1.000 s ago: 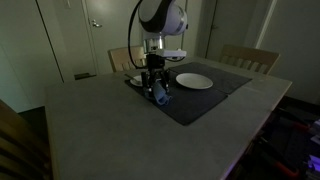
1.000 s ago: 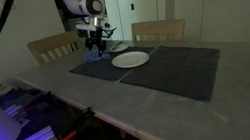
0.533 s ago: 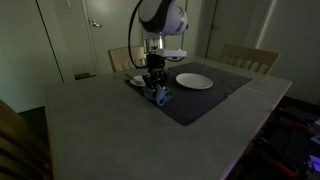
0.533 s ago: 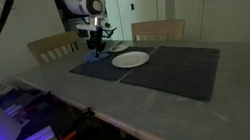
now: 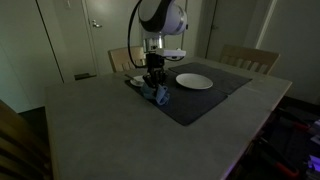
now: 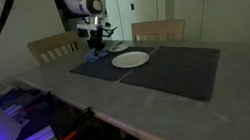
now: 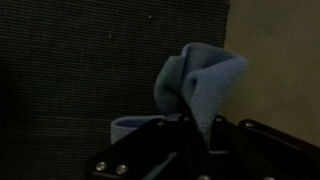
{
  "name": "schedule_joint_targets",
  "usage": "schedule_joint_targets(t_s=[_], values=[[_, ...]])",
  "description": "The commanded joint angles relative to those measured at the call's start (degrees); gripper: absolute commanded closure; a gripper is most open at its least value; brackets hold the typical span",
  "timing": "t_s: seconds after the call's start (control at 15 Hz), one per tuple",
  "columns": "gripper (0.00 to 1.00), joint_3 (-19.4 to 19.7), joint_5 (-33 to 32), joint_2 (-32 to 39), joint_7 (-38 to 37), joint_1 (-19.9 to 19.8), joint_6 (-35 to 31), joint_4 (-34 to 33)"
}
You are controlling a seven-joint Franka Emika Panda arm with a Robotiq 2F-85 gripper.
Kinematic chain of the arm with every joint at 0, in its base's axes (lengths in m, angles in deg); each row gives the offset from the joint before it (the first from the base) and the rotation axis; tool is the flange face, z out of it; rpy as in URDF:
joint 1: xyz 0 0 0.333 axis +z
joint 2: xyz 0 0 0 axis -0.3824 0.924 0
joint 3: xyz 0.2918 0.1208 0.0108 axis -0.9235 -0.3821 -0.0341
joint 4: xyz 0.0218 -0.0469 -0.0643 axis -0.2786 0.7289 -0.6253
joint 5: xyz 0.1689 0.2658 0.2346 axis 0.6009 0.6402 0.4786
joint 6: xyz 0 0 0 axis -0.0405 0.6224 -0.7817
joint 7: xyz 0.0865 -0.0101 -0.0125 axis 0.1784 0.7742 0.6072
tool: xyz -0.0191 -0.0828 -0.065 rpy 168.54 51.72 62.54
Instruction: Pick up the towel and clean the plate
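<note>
1. At the far left of the dark mat (image 5: 205, 103), a small white dish (image 5: 135, 78) is seen in an exterior view. It is bright enough to be made out.
2. Just right of the dish, the towel (image 5: 159, 96) is found on the mat near its left edge, under the arm. It is also seen in an exterior view (image 6: 95, 54) as a small blue lump.
3. In the wrist view the towel (image 7: 205, 80) is shown as soft pale-blue cloth, bunched into an upright folded peak, with a flatter flap at its lower left. It sits at the mat's edge, and bare table (image 7: 275, 50) is seen to its right.
4. The gripper (image 7: 197, 128) is held straight down over the towel, and its fingers (image 7: 150, 140) are clamped together on the cloth's lower part.
5. Further right, the plate (image 5: 194, 81) lies flat on the mat, round and white, apart from the towel.
6. Against the frame a second ago, the jaws, then spread astride the towel, are now drawn shut on it. The arm, the towel's place and the plate are unchanged.
</note>
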Motion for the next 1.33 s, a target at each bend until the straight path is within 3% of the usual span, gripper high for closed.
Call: schedule_joint_targets(t_s=[0.0,1.13,1.27], values=[[0.97,-0.43,0.27,-0.24,1.51,-0.76,0.93,-1.34],[0.97,4.76,-3.7,-8.43,-1.41,-2.07,5.7,-2.55],[0.88,5.73,-4.88,-9.39,-1.21,-2.61,6.45,-2.24]])
